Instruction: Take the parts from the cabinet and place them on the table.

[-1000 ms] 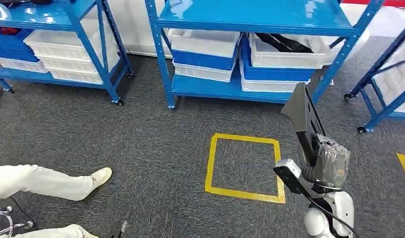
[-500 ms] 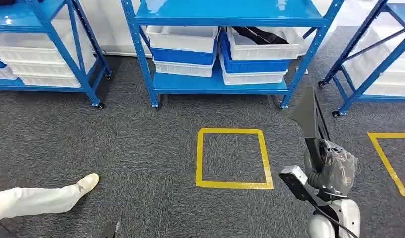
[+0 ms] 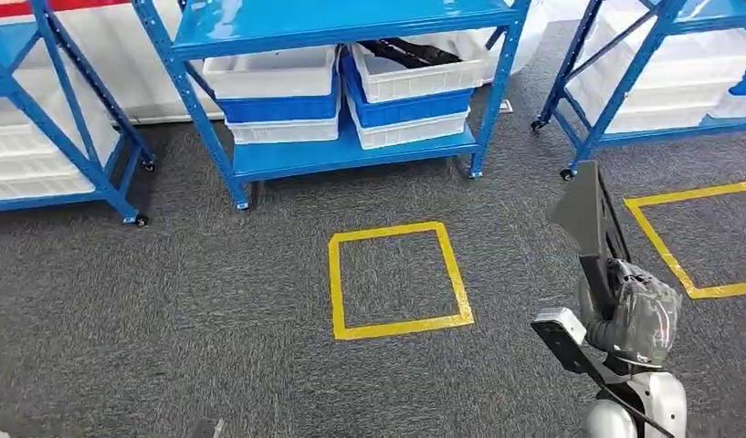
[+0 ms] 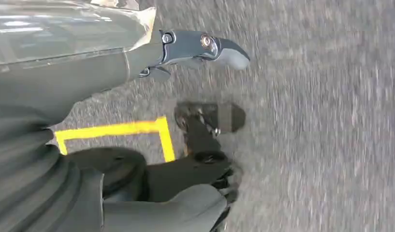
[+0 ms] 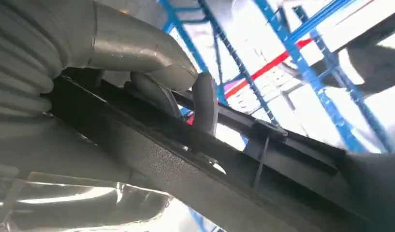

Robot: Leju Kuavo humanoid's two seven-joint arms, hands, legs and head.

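My right hand (image 3: pixel 626 312) grips a long flat black part (image 3: pixel 590 217) near its lower end and holds it upright at the right side of the head view. In the right wrist view its fingers (image 5: pixel 205 102) wrap over the part's black ribbed edge (image 5: pixel 200 181). More black parts (image 3: pixel 401 50) lie in a white bin (image 3: pixel 415 80) on the low shelf of the blue cabinet (image 3: pixel 351 155) ahead. In the left wrist view my left hand (image 4: pixel 185 48) hangs over the grey carpet with its thumb (image 4: pixel 219 48) stretched out and nothing in it.
Blue racks (image 3: pixel 68 137) with stacked white and blue bins (image 3: pixel 278 91) stand across the back. Another rack (image 3: pixel 643 82) is at the right. A yellow tape square (image 3: pixel 396 278) marks the carpet in front, and a second one (image 3: pixel 693 239) lies at the right.
The camera has swung to the right, so racks and the yellow square slid left in the picture. A person's leg at the lower left has left the view. My right hand keeps its grip.
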